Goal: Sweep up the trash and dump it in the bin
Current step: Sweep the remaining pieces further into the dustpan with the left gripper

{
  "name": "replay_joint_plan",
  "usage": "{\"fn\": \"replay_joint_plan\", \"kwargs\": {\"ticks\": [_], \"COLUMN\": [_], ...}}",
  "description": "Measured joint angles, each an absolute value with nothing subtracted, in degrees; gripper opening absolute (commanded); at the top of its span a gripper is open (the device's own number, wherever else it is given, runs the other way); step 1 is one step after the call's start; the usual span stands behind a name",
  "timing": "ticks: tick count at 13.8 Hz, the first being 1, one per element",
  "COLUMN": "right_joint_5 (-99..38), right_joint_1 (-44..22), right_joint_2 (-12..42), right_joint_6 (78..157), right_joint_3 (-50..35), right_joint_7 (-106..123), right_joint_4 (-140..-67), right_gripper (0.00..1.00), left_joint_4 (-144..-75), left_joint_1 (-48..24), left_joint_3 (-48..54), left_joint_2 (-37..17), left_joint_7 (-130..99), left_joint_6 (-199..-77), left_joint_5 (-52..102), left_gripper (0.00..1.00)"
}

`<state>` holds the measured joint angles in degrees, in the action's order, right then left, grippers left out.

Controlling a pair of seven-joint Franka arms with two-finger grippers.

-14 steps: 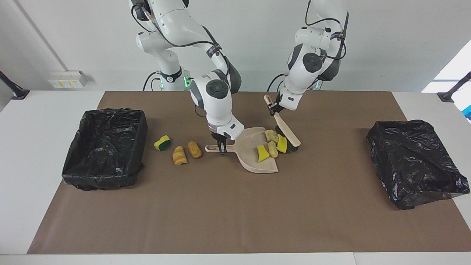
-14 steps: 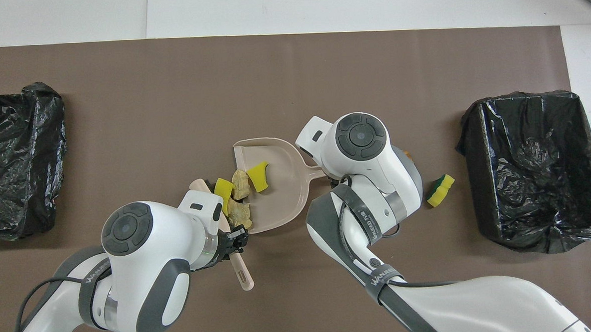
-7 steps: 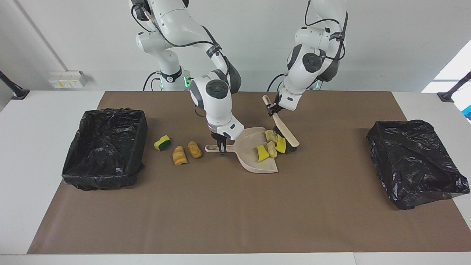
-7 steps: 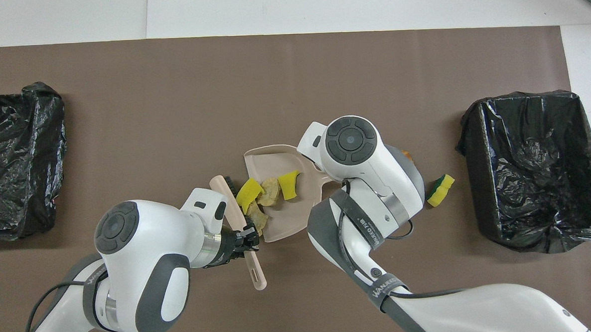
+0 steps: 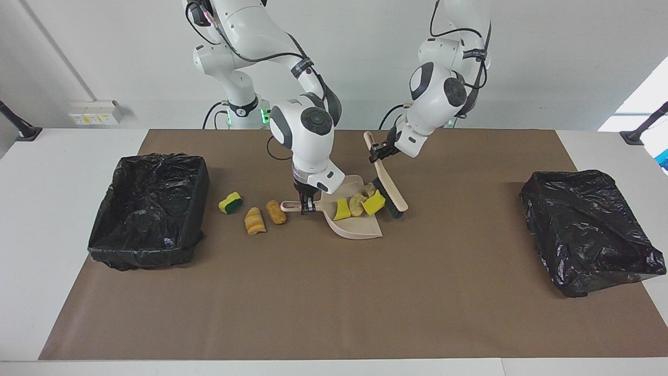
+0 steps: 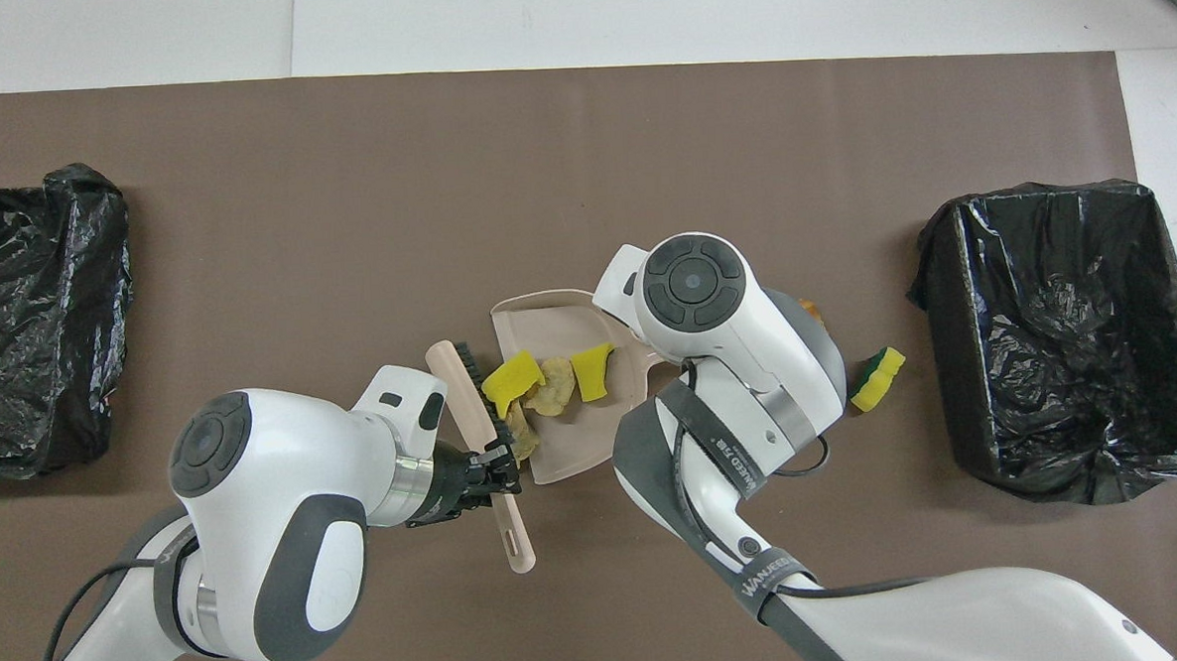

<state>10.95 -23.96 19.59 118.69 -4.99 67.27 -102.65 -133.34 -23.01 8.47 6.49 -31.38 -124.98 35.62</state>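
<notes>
Beside the dustpan [image 5: 355, 230] lie three scraps [image 5: 254, 220].

White wall [image 5: 548, 62]; white table [image 5: 68, 146] under brown mat [image 5: 334, 292].

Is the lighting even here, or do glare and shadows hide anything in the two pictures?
Facing view: soft, even light; short shadows lie under the dustpan and brush; a bright window patch glares at one upper corner. Overhead view: the black bin liners show shiny highlights on their creases, and the right arm's white casing hides the dustpan's handle.
</notes>
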Motion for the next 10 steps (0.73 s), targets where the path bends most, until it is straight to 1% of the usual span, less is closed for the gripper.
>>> {"fn": "replay_joint_plan", "kwargs": {"ticks": [10], "right_joint_5": [10.25], "right_joint_1": [-24.46], "right_joint_2": [19.6], "right_joint_6": [119.9], "right_joint_3": [-5.0], "right_joint_7": [66.87], "right_joint_4": [-102.97], "right_gripper": [0.0], "left_joint_4": [-133.34], "left_joint_1": [-23.86], "left_joint_3": [9.02], "left_joint_2": [6.24], "left_joint_7": [-31.17], "left_joint_6": [-125.13], "left_joint_5": [37.52], "left_gripper": [0.0]}}
